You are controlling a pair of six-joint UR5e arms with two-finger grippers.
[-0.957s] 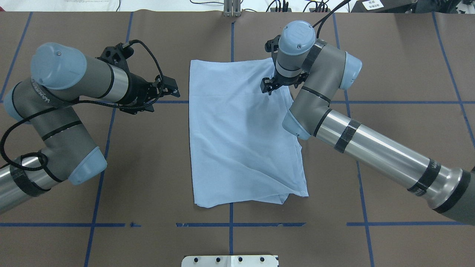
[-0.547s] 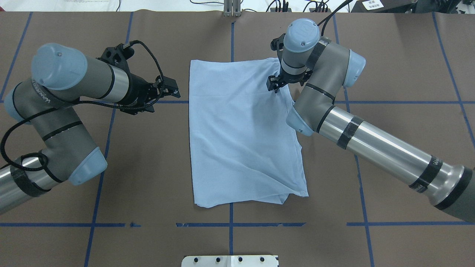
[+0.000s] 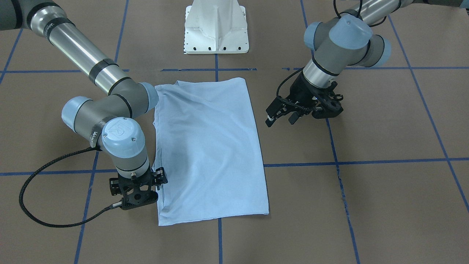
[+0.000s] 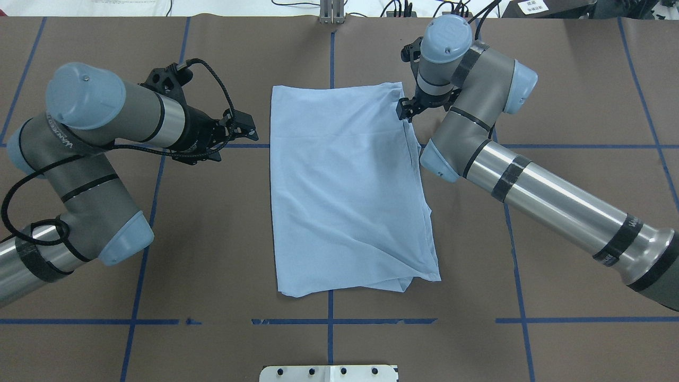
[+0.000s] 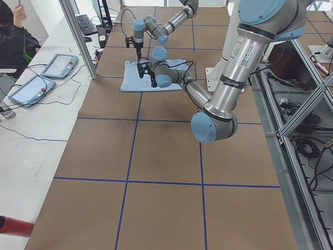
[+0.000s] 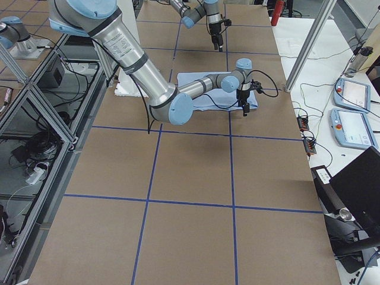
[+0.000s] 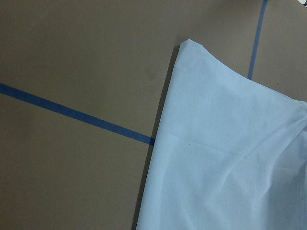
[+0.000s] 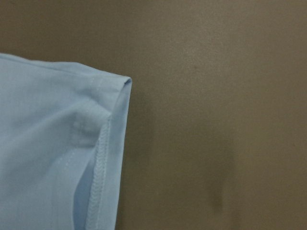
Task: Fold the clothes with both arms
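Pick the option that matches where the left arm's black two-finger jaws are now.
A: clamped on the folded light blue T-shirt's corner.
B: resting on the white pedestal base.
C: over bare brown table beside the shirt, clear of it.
C: in the overhead view the jaws of the grey-and-silver left arm stand apart over the brown table, with a strip of table between them and the folded light blue T-shirt.

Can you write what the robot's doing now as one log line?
T-shirt: folded rectangle, flat on table | left pincer: open, beside T-shirt, apart | right pincer: over T-shirt's far right corner, open
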